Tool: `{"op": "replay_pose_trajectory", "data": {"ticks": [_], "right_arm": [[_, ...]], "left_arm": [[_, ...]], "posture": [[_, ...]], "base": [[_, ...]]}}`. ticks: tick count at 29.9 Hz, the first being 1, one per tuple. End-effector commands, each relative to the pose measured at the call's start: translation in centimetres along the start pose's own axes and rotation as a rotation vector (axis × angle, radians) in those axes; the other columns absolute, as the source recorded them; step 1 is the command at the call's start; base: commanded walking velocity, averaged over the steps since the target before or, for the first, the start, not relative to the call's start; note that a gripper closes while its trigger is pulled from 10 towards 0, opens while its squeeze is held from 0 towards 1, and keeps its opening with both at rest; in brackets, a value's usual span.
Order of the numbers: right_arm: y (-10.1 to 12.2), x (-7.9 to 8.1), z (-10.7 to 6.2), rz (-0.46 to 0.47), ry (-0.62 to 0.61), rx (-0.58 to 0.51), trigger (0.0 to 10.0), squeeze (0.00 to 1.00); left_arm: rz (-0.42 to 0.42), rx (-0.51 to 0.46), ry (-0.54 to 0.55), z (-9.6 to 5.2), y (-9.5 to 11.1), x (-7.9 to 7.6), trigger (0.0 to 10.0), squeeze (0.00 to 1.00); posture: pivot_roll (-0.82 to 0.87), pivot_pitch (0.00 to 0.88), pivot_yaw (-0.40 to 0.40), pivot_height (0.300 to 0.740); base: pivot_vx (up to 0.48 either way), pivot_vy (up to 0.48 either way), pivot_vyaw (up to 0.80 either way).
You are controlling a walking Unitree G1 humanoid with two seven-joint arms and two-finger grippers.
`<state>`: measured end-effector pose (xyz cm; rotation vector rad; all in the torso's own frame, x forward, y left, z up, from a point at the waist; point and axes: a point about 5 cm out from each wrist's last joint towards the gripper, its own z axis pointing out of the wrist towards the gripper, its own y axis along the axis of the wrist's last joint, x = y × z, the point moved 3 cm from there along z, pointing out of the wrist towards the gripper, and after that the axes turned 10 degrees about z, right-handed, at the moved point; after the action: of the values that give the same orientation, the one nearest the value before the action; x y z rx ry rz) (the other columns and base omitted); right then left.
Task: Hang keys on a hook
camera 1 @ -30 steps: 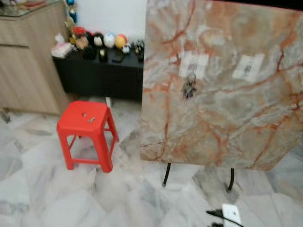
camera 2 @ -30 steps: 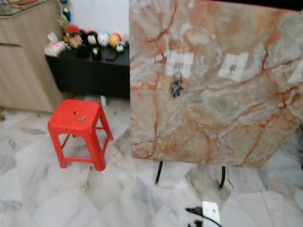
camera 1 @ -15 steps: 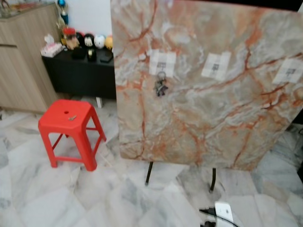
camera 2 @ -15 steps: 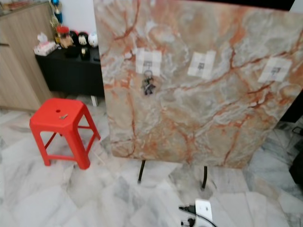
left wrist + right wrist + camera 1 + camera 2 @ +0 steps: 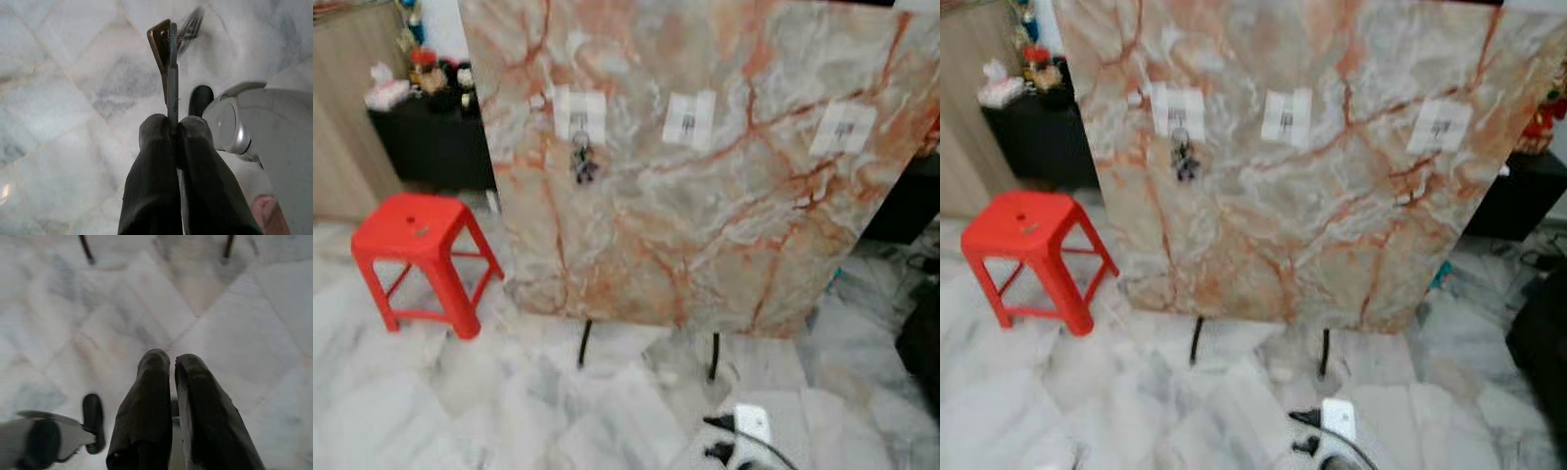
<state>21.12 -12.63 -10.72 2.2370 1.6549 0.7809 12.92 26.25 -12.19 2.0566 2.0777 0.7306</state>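
Keys (image 5: 168,58) are pinched flat between the closed black fingers of the left gripper (image 5: 173,128), carried low over the marble floor (image 5: 63,122), a brass-coloured piece and a thin metal shank standing up past the fingertips. The right gripper (image 5: 172,363) is seen with its fingers drawn almost together and nothing held, also hanging above the floor. Ahead, an upright marble-patterned board (image 5: 705,186) is shown on two thin black legs, with three pale squares taped across its upper part; a bunch of keys (image 5: 581,163) is already hung beneath the leftmost square (image 5: 579,115), while the middle square (image 5: 689,119) and the rightmost square (image 5: 842,127) carry small dark marks, judged to be hooks, though too blurred to be sure. A red stool (image 5: 416,250) is set on the left of the board, and the white right gripper (image 5: 750,427) with its black cable is held above the floor before it.

A slip is the likeliest failure, since the keys are gripped by a narrow edge only; a hook could also be missed because each is small, and the gripper's cable could be snagged on the approach. No brand or writing can be read; the marks on the squares are too soft to make out
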Motion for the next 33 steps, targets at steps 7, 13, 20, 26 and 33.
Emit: {"op": "replay_pose_trajectory", "data": {"ticks": [7, 13, 20, 26, 33], "right_arm": [[0.6, -1.6, -0.2, 0.005, -0.04, -0.013, 10.0, 0.0], [0.8, -1.9, -0.2, -0.009, -0.041, -0.016, 10.0, 0.0], [0.7, -2.1, -0.2, -0.021, -0.042, -0.011, 10.0, 0.0], [0.7, -2.2, -0.3, -0.021, -0.046, -0.009, 10.0, 0.0], [0.6, -2.2, -0.3, -0.025, -0.044, -0.007, 10.0, 0.0]], "left_arm": [[0.034, -0.011, -0.018, 0.1, 0.6, -1.0, 10.0, 0.0], [0.027, -0.01, -0.016, 0.1, 0.6, -1.2, 10.0, 0.0], [0.014, -0.006, -0.013, 0.1, 0.4, -1.2, 10.0, 0.0], [0.011, -0.009, -0.016, 0.1, 0.5, -1.4, 10.0, 0.0], [0.013, -0.014, -0.019, 0.1, 0.6, -1.5, 10.0, 0.0]], "posture": [[0.09, 0.0, -0.056, 0.74], [0.1, 0.0, -0.07, 0.74], [0.1, 0.0, -0.078, 0.74], [0.1, 0.0, -0.077, 0.74], [0.1, 0.0, -0.077, 0.74]], "base": [[0.0, 0.0, 0.0], [0.121, 0.0, 0.0], [0.266, 0.0, 0.0], [0.311, 0.0, 0.0], [0.313, 0.0, 0.0]]}}
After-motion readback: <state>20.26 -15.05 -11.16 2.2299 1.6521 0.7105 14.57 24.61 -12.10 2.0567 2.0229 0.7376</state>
